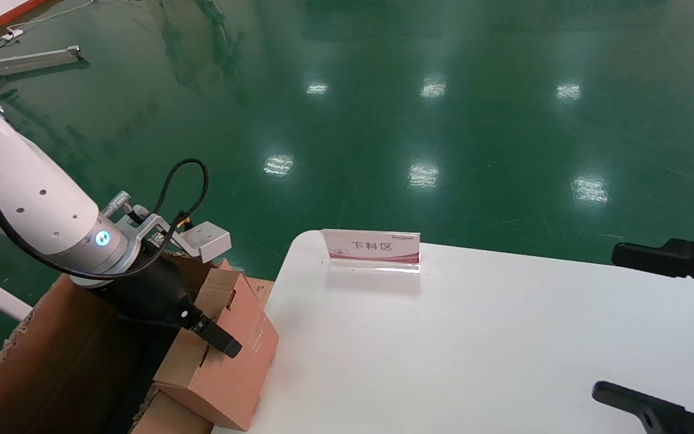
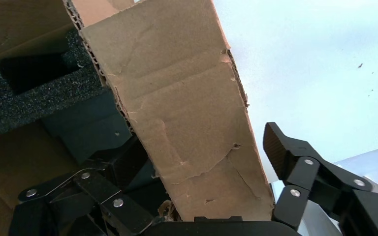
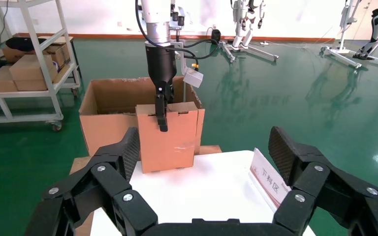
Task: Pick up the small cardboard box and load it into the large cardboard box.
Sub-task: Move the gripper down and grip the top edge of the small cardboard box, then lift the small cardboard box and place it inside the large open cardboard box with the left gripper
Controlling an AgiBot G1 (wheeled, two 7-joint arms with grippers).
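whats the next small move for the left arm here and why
Probably close on the small cardboard box, then lift it a little. The left gripper is still open around its top edge, and the box seems to rest tilted on the large box's flap at the table edge, not yet inside. The right gripper hangs open over the table's other side.

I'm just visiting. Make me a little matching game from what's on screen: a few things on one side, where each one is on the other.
Things:
1. small cardboard box
2. large cardboard box
3. sign
4. right gripper

Places:
A. standing at the white table's far edge
B. on the floor beside the table
C. open above the table's right side
D. between the left gripper's open fingers at the table's left edge

Pairs: 1-D, 2-B, 3-A, 4-C
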